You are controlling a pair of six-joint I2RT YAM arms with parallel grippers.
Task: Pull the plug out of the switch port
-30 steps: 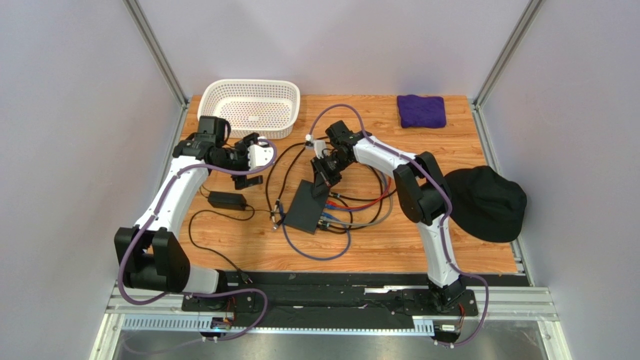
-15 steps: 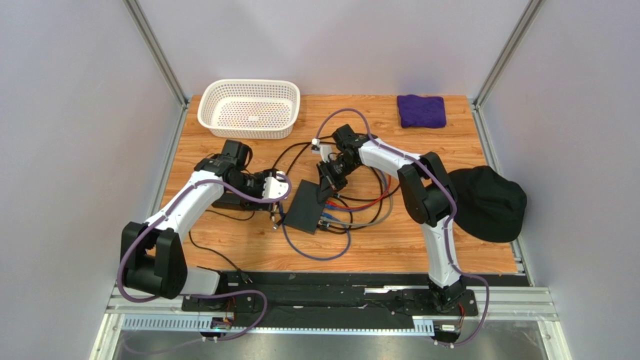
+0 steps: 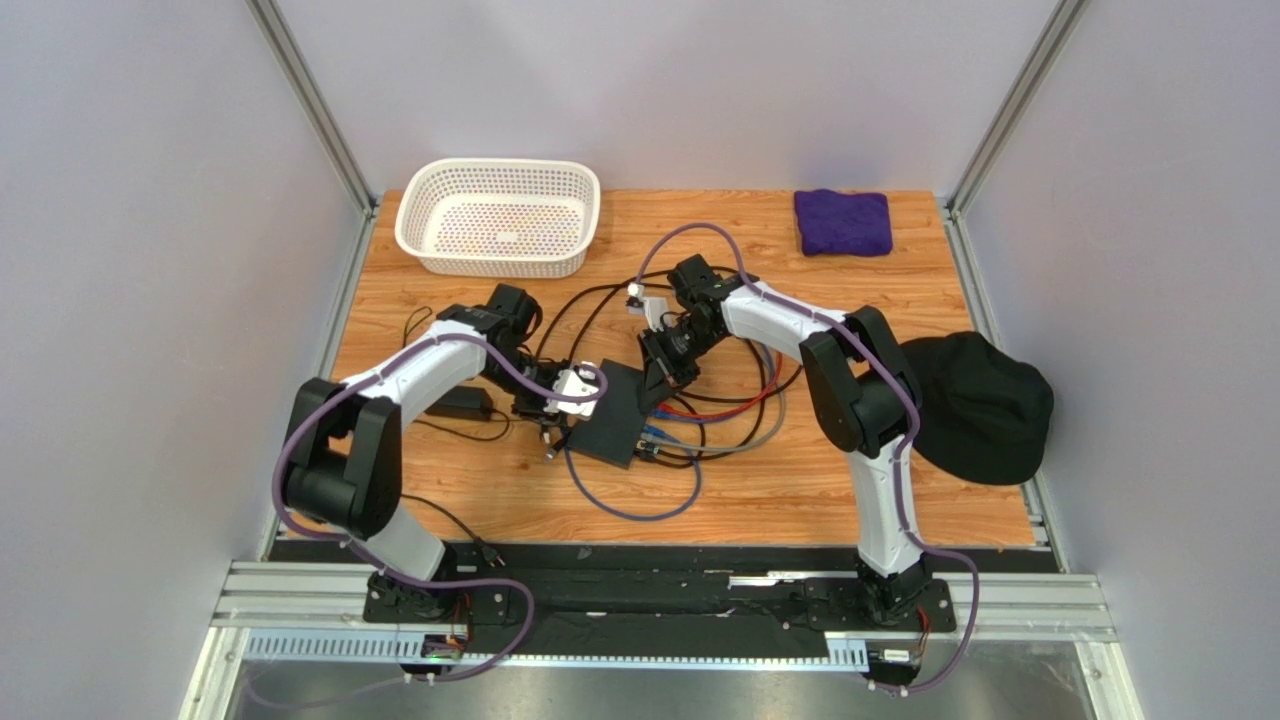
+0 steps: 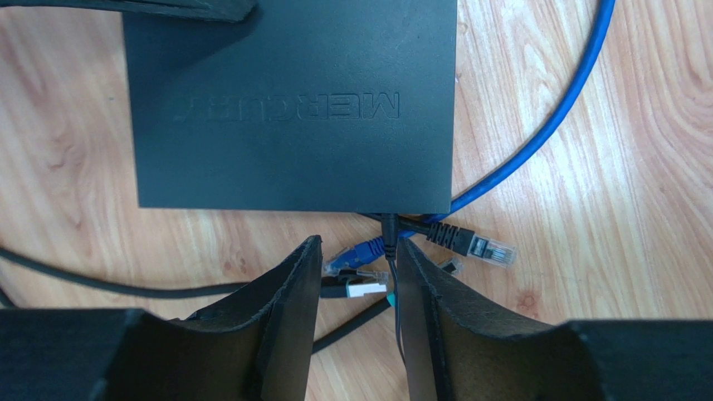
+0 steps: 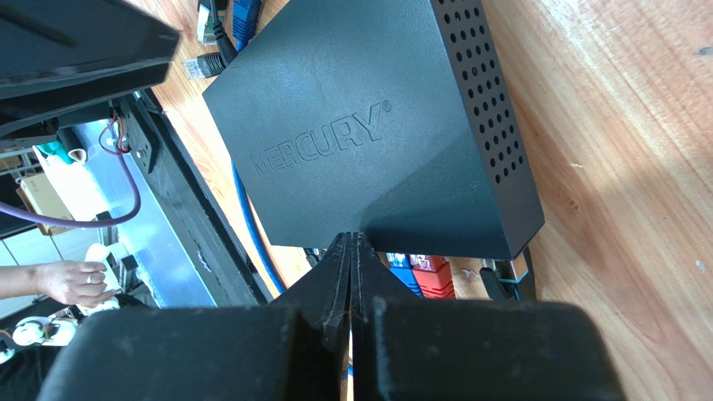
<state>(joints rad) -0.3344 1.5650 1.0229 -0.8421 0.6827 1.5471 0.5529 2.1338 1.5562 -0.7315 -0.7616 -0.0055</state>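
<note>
Pre-grasp: straddling thin black plug (image 4: 388,227) at flat matte-black switch (image 4: 293,109) with open left gripper (image 4: 357,251); closed right gripper (image 5: 351,244) probably bracing; next: clamp, pull.

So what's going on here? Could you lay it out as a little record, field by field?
switch: flat black box marked MERCURY, on the wooden table
left fingers: open, either side of a thin black plug seated in the switch's edge
right fingers: shut, tips at the switch's socket-side edge
other plugs: a blue plug and a red plug seated in sockets; a loose blue plug beside the left fingers
plug pulled: not yet
</note>
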